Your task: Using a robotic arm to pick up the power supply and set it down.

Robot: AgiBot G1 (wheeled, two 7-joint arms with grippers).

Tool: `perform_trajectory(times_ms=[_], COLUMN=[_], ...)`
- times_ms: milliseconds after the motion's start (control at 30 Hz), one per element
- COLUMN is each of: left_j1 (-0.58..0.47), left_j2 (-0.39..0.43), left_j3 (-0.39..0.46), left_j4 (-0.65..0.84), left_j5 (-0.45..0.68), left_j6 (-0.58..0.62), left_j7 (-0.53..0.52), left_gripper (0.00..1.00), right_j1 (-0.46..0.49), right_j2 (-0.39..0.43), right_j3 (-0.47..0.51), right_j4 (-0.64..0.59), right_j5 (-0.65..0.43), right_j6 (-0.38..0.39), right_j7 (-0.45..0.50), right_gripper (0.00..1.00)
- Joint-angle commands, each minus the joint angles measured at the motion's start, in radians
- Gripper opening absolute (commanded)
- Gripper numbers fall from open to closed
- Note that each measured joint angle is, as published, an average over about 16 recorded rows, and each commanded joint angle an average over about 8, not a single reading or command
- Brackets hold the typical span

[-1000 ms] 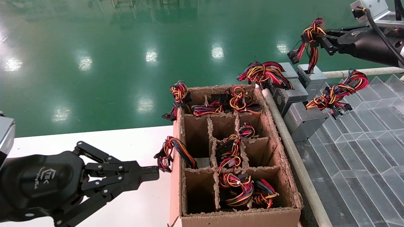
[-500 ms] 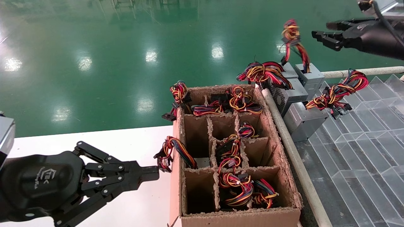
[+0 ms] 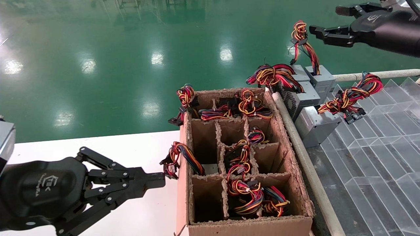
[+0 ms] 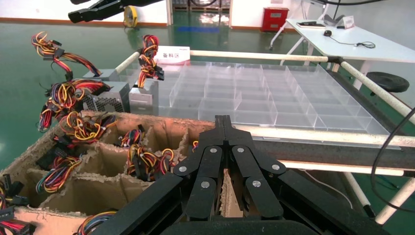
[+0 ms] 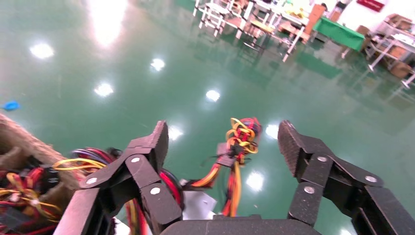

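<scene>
The power supply (image 3: 321,78) is a small grey box standing at the far corner of the clear tray, and its slim wire stalk (image 3: 302,41) rises free above it. My right gripper (image 3: 328,20) hangs open just right of the stalk's top and does not touch it. In the right wrist view the stalk (image 5: 238,143) shows beyond the spread fingers (image 5: 157,141) of the right gripper (image 5: 223,142). My left gripper (image 3: 161,179) is shut and empty, parked beside the cardboard box's upper left rim; its tips (image 4: 223,120) are pressed together. From the left wrist the supply (image 4: 99,74) sits far back.
A divided cardboard box (image 3: 295,156) holds several wire bundles. Other grey supplies with coiled bundles (image 3: 313,123) lean at the edge of the clear compartment tray (image 3: 377,157). A white pipe rail (image 3: 305,160) runs between box and tray. A white table (image 3: 131,147) lies to the left.
The right gripper, shut on the wire stalk a second ago, has opened, let go and drawn up and toward the back. The stalk now stands free. The left arm has not moved.
</scene>
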Motion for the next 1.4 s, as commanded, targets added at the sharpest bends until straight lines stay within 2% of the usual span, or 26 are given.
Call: perform_trajectory(times_ms=[33, 167, 433, 1400], left_j1=[0.000, 0.000, 0.000, 0.000], left_j2=[0.000, 0.000, 0.000, 0.000], left_j3=[0.000, 0.000, 0.000, 0.001], left_j4=[0.000, 0.000, 0.000, 0.000], left_j5=[0.000, 0.000, 0.000, -0.001], left_j6=[0.000, 0.000, 0.000, 0.000], left_j7=[0.000, 0.000, 0.000, 0.000], left_gripper=[0.00, 0.00, 0.99, 1.00], right_j1=[-0.031, -0.094, -0.221, -0.682], right_j2=[0.011, 0.033, 0.078, 0.243], right_j3=[0.005, 0.018, 0.042, 0.131], right_j4=[0.040, 0.123, 0.288, 0.891], right_j5=[0.021, 0.065, 0.155, 0.479], right_j6=[-0.015, -0.049, -0.118, -0.370], right_j7=[0.015, 0.044, 0.102, 0.313], right_gripper=[1.00, 1.00, 1.00, 1.00])
